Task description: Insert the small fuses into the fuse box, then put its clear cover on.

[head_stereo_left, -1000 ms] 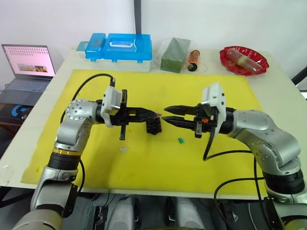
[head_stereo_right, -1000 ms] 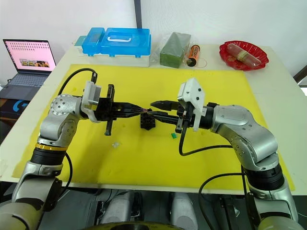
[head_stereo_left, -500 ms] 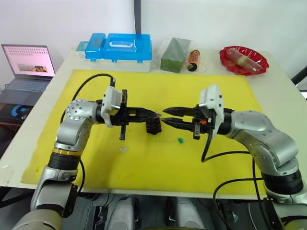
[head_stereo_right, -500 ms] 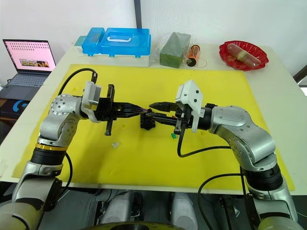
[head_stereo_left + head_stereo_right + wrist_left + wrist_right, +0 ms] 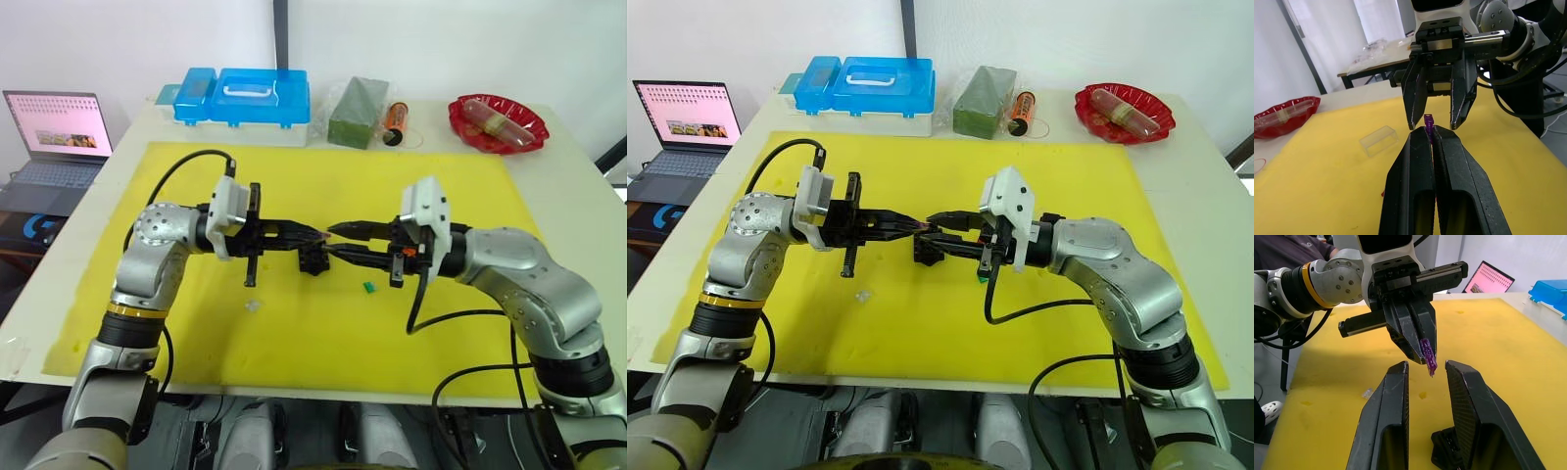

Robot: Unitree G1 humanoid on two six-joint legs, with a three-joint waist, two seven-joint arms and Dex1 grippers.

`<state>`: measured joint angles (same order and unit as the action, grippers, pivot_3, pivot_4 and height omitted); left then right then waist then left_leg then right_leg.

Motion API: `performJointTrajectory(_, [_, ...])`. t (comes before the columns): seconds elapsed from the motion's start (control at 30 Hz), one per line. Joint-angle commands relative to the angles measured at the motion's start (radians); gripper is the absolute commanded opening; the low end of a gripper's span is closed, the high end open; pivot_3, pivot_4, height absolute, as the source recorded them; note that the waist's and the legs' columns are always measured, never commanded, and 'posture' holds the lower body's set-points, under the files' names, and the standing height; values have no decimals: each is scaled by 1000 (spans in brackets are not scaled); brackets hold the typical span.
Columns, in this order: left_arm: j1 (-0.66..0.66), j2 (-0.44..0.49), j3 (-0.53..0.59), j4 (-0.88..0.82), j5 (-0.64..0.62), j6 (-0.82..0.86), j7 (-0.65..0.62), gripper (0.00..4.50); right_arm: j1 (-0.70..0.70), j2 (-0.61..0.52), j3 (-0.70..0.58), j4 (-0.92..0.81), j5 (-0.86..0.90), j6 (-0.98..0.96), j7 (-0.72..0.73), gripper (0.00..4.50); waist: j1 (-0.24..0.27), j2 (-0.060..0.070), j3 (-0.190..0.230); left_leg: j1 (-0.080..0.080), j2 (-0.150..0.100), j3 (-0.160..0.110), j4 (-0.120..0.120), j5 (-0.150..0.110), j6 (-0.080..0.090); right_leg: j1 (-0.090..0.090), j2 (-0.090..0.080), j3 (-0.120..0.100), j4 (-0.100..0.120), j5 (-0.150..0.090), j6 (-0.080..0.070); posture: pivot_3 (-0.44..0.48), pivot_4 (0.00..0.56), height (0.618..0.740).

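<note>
One fuse point(image 5: 1428, 357), purple-pink, is pinched at the tips of the left gripper point(image 5: 315, 235), whose fingers are closed on it so that only its outer end stands proud. The right gripper point(image 5: 334, 239) faces it tip to tip with its fingers parted, one on either side of the fuse and not yet touching it. Both meet above the fuse box point(image 5: 313, 260), which sits on the yellow mat point(image 5: 460, 186) in the middle of the tabletop point(image 5: 563, 147).

A green fuse point(image 5: 369, 287) lies on the mat just near and right of the box. A clear fuse point(image 5: 1378, 140) lies on the mat near and left of the box, and the clear cover lies to the right of the box, apart from it. The remaining fuses cannot be made out.

Handling, as judged: the fuse is very light, stiff and smooth, with little surface to hold, so it may twist or flick out under an uneven pinch. The best hold looks to be across the flat faces of the plastic body, leaving the blade end free for the slot. The cover looks thin and light, likely to skid; its long sides are the place to take it.

No brand or label is legible on the fuse, the box or either gripper. The laptop point(image 5: 57, 127) screen at far left shows content too small to read.
</note>
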<state>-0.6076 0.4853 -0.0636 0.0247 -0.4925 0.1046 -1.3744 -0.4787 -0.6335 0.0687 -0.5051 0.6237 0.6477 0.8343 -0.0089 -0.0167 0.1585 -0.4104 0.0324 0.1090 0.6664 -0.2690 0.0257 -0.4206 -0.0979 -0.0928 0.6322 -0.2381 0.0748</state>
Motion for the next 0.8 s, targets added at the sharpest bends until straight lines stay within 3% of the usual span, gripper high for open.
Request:
performJointTrajectory(0.03, [-3, 6, 9, -34, -17, 1, 3, 0, -29, 8, -22, -20, 15, -11, -2, 1270, 0, 0, 0, 0, 0, 0, 0, 0, 0, 0, 0, 0, 0, 0, 0, 0, 150, 740])
performJointTrajectory(0.43, [-6, 2, 6, -33, -16, 0, 4, 0, -29, 1, -23, -22, 20, -5, -3, 1270, 0, 0, 0, 0, 0, 0, 0, 0, 0, 0, 0, 0, 0, 0, 0, 0, 150, 740])
performJointTrajectory(0.53, [-6, 2, 6, -33, -16, 1, 3, 0, -28, 0, -23, -22, 20, -5, -2, 676, 0, 0, 0, 0, 0, 0, 0, 0, 0, 0, 0, 0, 0, 0, 0, 0, 150, 740])
performJointTrajectory(0.6, [-7, 2, 6, -32, -16, 0, 2, 0, -29, 1, -23, -21, 21, -5, -2, 36, 0, 0, 0, 0, 0, 0, 0, 0, 0, 0, 0, 0, 0, 0, 0, 0, 150, 740])
performJointTrajectory(0.8, [-4, 3, 4, -37, -18, 1, 4, 0, -30, 1, -25, -20, 22, -5, 1, 36, 0, 0, 0, 0, 0, 0, 0, 0, 0, 0, 0, 0, 0, 0, 0, 0, 150, 740])
